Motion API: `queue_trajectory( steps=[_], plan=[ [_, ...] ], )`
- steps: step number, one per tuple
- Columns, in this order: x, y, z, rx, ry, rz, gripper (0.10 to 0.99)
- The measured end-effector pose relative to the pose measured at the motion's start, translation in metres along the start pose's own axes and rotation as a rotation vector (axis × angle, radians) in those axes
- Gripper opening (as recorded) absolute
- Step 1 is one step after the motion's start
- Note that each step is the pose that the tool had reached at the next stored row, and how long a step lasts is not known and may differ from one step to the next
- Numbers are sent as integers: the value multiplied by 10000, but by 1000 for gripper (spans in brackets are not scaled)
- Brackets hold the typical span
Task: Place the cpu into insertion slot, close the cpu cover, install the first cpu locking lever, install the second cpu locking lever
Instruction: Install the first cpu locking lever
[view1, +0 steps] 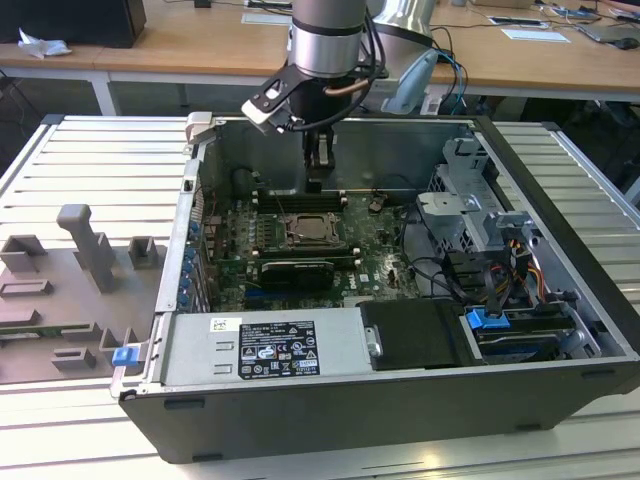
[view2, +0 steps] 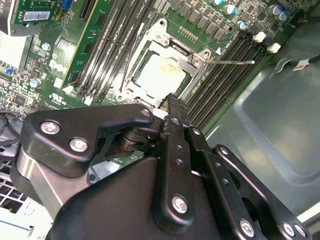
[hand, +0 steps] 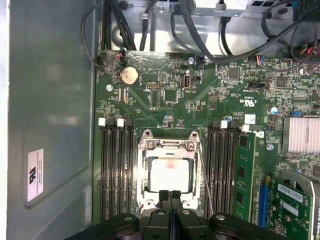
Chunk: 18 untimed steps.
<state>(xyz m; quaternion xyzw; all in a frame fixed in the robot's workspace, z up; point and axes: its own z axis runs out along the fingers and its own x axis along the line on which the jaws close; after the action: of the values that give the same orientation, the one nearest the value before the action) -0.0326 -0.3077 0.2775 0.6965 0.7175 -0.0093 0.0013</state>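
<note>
Exterior view: the arm hangs into the open pc case (view1: 560, 200), with the gripper (view1: 317, 183) low over the green board, just on the far-wall side of the insertion slot (view1: 310, 231). In the first wrist view the cpu (hand: 169, 175) lies flat in the slot, pale top up, with a faint pinkish smear on it. The cpu cover (hand: 166, 145) is down over it, so the chip shows through the frame's central cut-out. The gripper (hand: 170, 194) sits at the frame's near edge with both fingertips pressed together, no gap, and nothing between them. One thin lever rod (hand: 204, 175) runs along the frame's side, between it and the memory slots (hand: 115, 170); I can't tell if it's latched. In the second wrist view the closed tip (view2: 171, 98) is just beside the socket edge, close to the cpu (view2: 160, 72), and a rod (view2: 230, 62) sticks out sideways over the memory slots.
</note>
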Motion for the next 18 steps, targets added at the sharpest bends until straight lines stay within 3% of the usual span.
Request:
queue_trajectory(
  steps=[13, 18],
  plan=[
    [3, -2, -172, 0, 0, 0, 106],
    [4, -2, -173, -1, -12, -283, 106]
  ],
)
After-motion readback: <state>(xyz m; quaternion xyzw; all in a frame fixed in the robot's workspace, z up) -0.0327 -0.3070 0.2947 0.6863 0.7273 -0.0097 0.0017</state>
